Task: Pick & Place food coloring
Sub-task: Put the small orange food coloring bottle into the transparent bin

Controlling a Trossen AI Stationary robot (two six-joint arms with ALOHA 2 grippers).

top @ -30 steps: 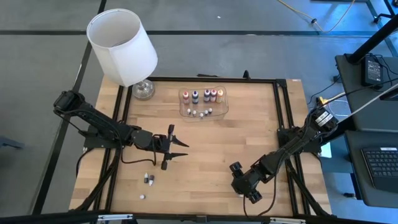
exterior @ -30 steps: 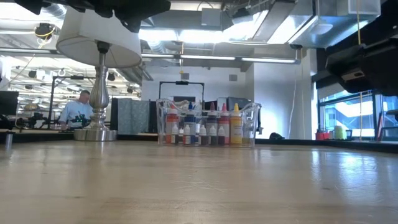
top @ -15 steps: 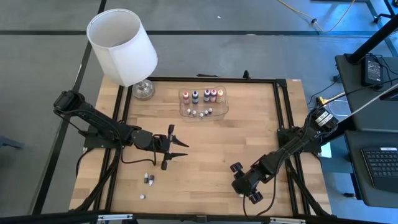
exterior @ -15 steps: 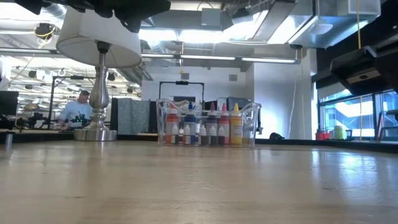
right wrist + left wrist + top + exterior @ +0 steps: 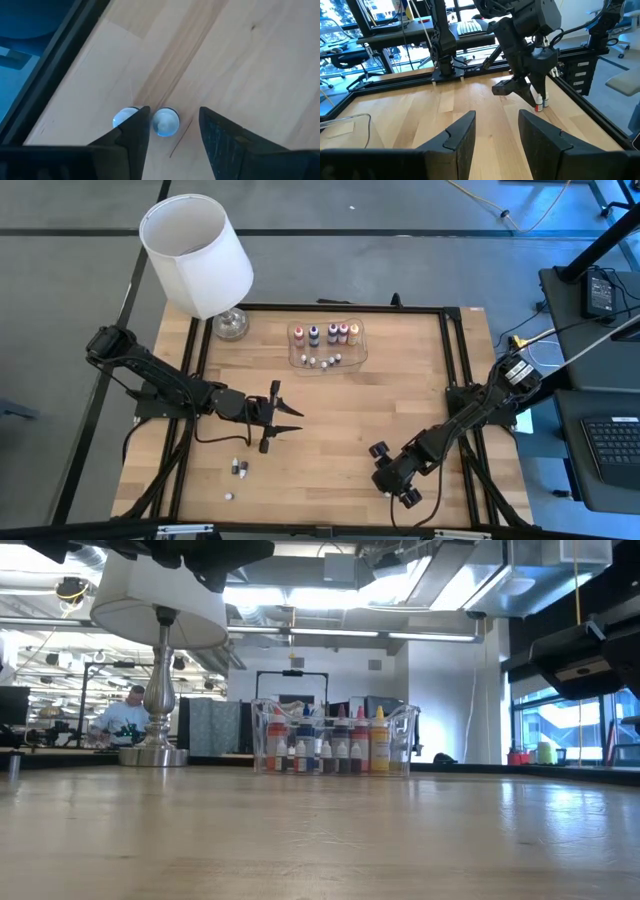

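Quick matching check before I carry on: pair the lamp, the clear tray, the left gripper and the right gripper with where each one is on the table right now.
1. lamp
2. clear tray
3. left gripper
4. right gripper

A. near right of the table, open above two small bottles
B. far left corner
C. middle of the far edge, holding upright bottles
D. left of centre, open, empty

Pairs: 1-B, 2-C, 3-D, 4-A
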